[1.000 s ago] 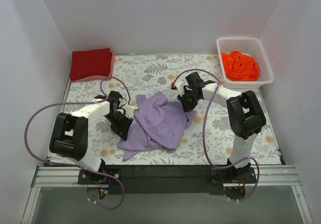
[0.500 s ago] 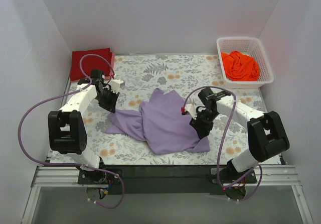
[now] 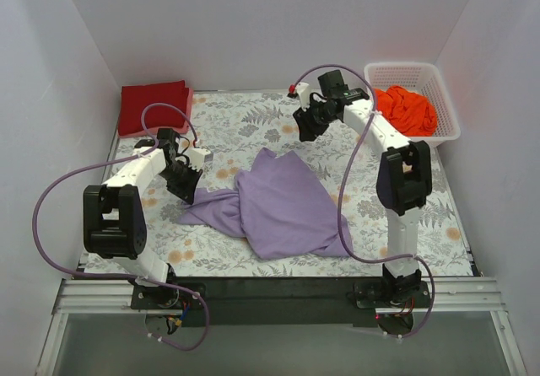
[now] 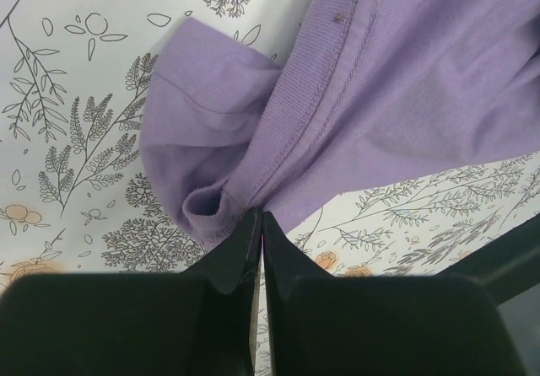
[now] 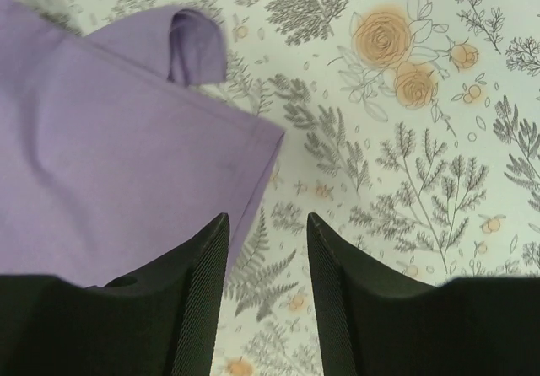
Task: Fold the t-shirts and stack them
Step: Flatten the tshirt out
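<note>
Left end effector, pinched tight, just beside lavender t-shirt sleeve

A white plastic lattice basket stands at the far right corner of the counter, which is covered by a cloth printed with grey leaves and orange flowers; plain white walls close three sides, and a black rail runs along the near edge

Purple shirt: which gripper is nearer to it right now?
Left. The left gripper is shut on the purple shirt at its left edge; the right gripper hangs open beyond the shirt's far corner, touching nothing.
</note>
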`<action>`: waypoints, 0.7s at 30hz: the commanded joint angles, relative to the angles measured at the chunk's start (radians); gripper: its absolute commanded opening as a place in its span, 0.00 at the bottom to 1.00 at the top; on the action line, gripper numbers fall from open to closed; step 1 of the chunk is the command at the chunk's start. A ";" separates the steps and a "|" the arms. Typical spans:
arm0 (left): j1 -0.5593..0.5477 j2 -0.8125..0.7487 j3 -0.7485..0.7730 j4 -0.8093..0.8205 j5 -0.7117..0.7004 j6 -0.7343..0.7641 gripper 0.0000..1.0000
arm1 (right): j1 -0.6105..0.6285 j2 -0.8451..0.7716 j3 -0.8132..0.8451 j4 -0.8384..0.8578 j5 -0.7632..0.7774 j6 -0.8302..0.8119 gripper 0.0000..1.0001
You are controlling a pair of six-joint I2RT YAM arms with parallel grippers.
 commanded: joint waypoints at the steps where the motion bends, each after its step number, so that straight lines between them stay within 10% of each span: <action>1: 0.000 -0.027 0.017 0.007 -0.007 0.007 0.00 | 0.028 0.147 0.127 0.036 0.079 0.079 0.50; 5: 0.000 -0.017 0.016 0.007 -0.003 -0.005 0.00 | 0.055 0.194 0.150 0.102 0.134 0.076 0.63; 21: 0.000 -0.016 0.008 0.012 -0.010 -0.008 0.00 | 0.115 0.260 0.032 0.166 0.205 -0.004 0.62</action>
